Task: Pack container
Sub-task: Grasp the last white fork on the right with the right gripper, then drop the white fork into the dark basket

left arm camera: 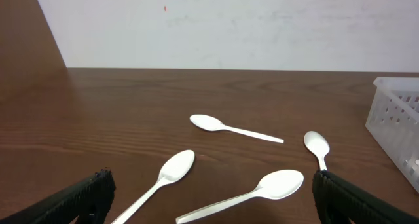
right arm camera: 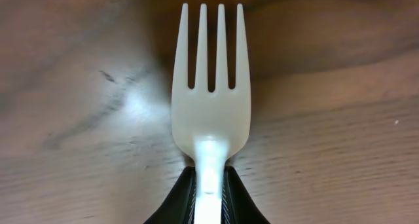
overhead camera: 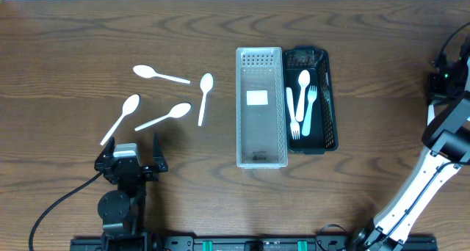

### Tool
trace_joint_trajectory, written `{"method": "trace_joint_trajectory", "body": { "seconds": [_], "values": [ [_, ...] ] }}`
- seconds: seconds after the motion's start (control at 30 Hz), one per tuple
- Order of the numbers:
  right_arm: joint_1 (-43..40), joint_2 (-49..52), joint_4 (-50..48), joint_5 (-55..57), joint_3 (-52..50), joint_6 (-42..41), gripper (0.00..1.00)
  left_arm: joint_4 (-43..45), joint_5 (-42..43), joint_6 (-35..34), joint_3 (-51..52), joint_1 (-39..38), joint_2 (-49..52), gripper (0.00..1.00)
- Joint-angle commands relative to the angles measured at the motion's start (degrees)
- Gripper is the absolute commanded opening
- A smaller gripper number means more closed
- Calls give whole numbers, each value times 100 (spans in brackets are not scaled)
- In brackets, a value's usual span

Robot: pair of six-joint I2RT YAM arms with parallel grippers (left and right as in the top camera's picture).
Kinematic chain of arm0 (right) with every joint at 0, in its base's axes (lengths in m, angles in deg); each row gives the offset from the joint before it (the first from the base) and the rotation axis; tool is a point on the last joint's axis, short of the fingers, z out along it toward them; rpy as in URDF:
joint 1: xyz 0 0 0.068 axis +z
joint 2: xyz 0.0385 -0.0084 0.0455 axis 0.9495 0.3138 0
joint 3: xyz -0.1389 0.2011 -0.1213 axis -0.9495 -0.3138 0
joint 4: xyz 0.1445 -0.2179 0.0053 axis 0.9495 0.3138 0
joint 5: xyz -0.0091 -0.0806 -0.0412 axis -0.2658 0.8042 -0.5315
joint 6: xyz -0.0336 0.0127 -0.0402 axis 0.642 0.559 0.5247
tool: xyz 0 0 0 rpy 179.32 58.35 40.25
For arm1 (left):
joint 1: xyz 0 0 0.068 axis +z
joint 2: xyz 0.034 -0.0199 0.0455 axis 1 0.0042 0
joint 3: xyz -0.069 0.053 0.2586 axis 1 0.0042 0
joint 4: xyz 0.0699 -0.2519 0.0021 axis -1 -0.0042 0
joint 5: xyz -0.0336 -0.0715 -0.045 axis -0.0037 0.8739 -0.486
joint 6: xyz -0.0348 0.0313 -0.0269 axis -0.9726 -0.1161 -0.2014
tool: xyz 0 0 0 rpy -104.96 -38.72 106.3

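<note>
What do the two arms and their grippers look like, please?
The left arm is black, with a grey block at its wrist and a black cable trailing off. The right arm has a white link between black joints. Fingers are black on both: textured on the left gripper, smooth and tapering on the right gripper.

Overhead: high above, looking straight down on the whole bench (overhead camera: pixel 73 31); the far view.
Left wrist: low over the bench, facing level toward the back wall (left arm camera: pixel 229 27), looking out through the left gripper (left arm camera: pixel 209 194); near the four spoons (left arm camera: pixel 236 129).
Right wrist: very close, looking down past a fork (right arm camera: pixel 209 112) at blurred wood.
Shared: overhead and left wrist both show the spoons and one end of the white tray (left arm camera: pixel 393 112).
</note>
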Motion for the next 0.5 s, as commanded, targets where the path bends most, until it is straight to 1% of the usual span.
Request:
{"method": "trace_joint_trajectory", "body": {
  "seconds": [0.0,0.1,0.2,0.23,0.27,0.3,0.37,0.47],
  "values": [
    [334,-42,269,-177,695,-323,5,-96,-83,57,166,24,-2,98],
    [577,-151,887,-688,1423,-393,6,-96,-83,57,166,24,-2,98],
    [944,-297,1602,-1314,2124,-629,7,-96,-83,57,166,24,-2,98],
    [1071,-350,1707,-1493,2299,-741,6,-98,-83,57,166,24,-2,98],
    [1211,-476,1703,-1661,2334,-1069,6,-96,-83,57,166,24,-2,98],
    [1346,-597,1703,-1910,2334,-1191,6,-96,-83,57,166,24,-2,98],
    [1589,-772,1703,-2105,2330,-1204,6,-96,-83,57,166,24,-2,98],
    [2004,-962,1705,-2107,2326,-1506,10,-96,-83,57,166,24,-2,98]
  ]
}}
